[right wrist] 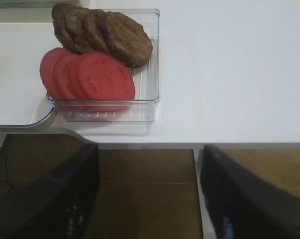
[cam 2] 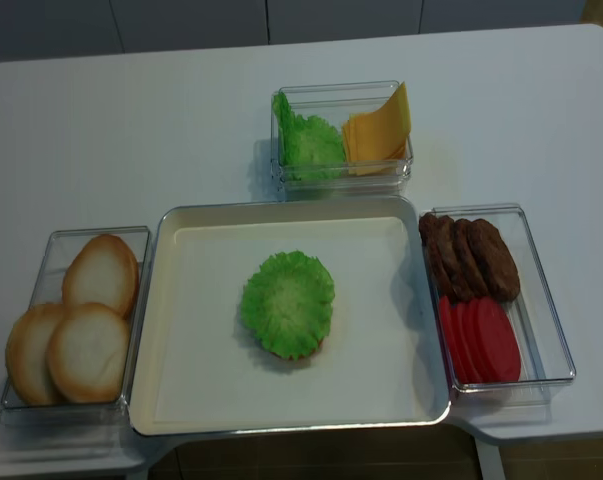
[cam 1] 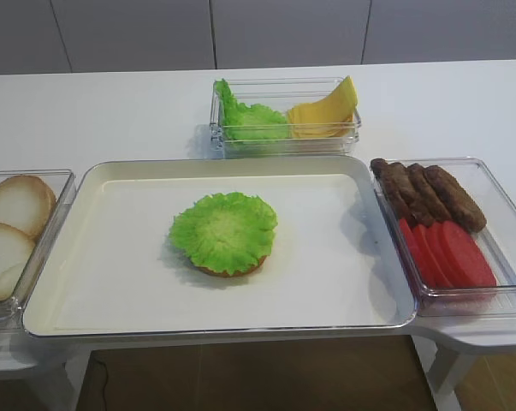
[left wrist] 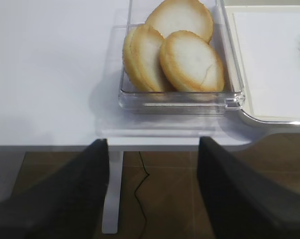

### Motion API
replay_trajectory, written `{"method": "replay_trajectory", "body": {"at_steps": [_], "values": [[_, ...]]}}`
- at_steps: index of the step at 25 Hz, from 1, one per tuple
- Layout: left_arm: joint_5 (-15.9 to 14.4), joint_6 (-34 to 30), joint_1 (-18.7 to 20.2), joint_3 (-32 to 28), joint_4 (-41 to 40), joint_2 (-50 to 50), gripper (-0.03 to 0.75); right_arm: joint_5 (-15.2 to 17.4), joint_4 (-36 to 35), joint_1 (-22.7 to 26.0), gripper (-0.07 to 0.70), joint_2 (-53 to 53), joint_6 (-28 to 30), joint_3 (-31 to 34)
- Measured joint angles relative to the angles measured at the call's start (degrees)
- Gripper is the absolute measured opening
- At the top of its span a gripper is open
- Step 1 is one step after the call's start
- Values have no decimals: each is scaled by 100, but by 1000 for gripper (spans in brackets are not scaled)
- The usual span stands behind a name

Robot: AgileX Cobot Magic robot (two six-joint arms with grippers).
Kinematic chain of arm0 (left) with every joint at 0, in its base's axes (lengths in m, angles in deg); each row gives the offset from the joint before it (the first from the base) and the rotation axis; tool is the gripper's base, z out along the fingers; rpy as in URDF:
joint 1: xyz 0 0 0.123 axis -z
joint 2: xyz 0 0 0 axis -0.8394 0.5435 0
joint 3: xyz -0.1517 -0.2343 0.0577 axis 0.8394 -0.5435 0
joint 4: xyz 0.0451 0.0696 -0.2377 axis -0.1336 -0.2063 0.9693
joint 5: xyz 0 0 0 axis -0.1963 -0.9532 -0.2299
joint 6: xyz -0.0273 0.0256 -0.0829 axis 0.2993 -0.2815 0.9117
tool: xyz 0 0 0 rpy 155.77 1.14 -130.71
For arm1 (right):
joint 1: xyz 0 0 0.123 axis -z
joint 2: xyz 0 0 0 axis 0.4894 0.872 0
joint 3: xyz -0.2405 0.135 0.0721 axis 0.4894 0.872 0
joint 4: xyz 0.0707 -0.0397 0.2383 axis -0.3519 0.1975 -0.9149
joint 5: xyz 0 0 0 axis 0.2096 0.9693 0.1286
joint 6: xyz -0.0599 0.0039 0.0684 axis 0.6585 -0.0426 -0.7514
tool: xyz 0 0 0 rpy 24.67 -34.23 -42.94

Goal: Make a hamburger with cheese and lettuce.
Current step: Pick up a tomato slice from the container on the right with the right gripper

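The hamburger (cam 1: pixel 224 234) sits in the middle of the white tray (cam 1: pixel 121 282): a tan-brown bun base covered by a ruffled green lettuce leaf; it also shows in the realsense view (cam 2: pixel 287 305). Cheese slices (cam 1: pixel 326 111) lean in the clear box at the back, beside more lettuce (cam 1: pixel 249 120); both show from above, the cheese (cam 2: pixel 377 130) and the lettuce (cam 2: pixel 309 140). My right gripper (right wrist: pixel 147 194) is open and empty, higher than the table top near the patty box. My left gripper (left wrist: pixel 153 191) is open and empty, higher than the table top near the bun box. Neither gripper shows in the exterior views.
A clear box on the left holds pale bun halves (left wrist: pixel 179 55), also seen from above (cam 2: pixel 81 330). A clear box on the right holds dark patties (right wrist: pixel 105 32) and red tomato slices (right wrist: pixel 90 77). The brown floor lies below both grippers.
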Motion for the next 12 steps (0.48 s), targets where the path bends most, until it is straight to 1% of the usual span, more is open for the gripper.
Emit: {"method": "replay_trajectory", "body": {"at_steps": [12], "values": [[0, 0, 0, 0, 0, 0, 418, 0, 0, 0, 498, 0, 0, 0]]}}
